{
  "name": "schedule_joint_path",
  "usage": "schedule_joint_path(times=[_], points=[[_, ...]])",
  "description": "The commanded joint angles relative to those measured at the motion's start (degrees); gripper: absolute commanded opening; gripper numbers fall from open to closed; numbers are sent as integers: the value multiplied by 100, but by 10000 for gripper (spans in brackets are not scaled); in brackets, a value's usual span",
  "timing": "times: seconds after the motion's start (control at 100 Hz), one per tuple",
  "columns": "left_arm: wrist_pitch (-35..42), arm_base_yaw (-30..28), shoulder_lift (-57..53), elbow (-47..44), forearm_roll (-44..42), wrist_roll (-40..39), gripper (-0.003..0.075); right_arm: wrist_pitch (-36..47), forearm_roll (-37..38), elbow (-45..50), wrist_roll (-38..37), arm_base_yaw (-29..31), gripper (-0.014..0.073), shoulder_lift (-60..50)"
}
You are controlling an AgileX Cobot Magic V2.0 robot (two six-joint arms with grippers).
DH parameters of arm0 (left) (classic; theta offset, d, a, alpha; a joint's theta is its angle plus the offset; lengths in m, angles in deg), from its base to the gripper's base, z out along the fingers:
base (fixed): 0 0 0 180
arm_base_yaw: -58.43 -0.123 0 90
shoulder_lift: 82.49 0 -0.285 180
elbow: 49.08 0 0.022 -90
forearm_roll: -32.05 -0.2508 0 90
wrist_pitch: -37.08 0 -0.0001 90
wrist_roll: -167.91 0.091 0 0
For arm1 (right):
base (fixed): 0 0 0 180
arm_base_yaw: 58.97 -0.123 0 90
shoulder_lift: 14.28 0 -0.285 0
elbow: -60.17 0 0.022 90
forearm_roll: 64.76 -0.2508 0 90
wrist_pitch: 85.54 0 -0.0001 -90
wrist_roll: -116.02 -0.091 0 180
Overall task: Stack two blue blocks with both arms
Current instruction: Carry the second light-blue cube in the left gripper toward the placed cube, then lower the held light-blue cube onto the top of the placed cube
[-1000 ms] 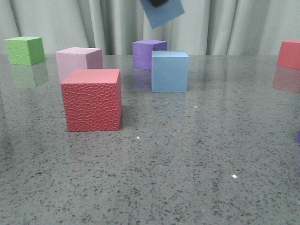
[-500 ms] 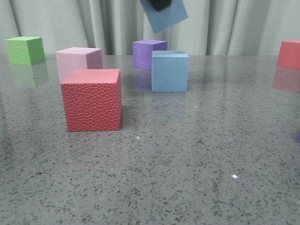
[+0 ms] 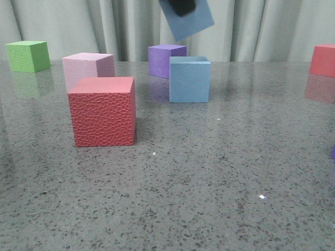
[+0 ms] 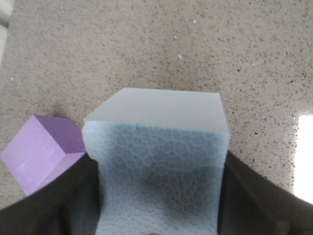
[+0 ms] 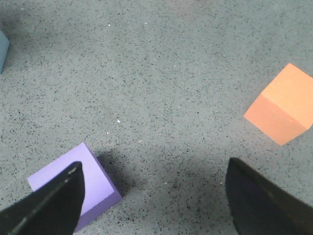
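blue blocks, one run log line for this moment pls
left gripper: shut on lifted block | lifted block: airborne, tilted | second block: on table, untouched | right gripper: open, empty | stack: not done

Near half of the table: open. Left of centre, the red cube and pink cube stand close together. The resting blue block has the purple cube just behind; its top is unobstructed, with the held blue block tilted above.

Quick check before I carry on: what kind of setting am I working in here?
Most likely a lab or test bench, not a home. A speckled grey stone-look tabletop holds only coloured foam cubes, such as the textured red cube and a blue block, and a plain pale curtain closes off the back.
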Motion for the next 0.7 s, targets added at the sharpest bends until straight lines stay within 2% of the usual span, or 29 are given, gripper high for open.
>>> schedule_joint_path(times=[0.0, 0.69], points=[[-16, 52, -281, 79, -6, -11, 232, 324, 68, -144, 57, 23, 590, -1], [279, 52, -281, 67, -60, 113, 232, 354, 67, -144, 57, 23, 590, -1]])
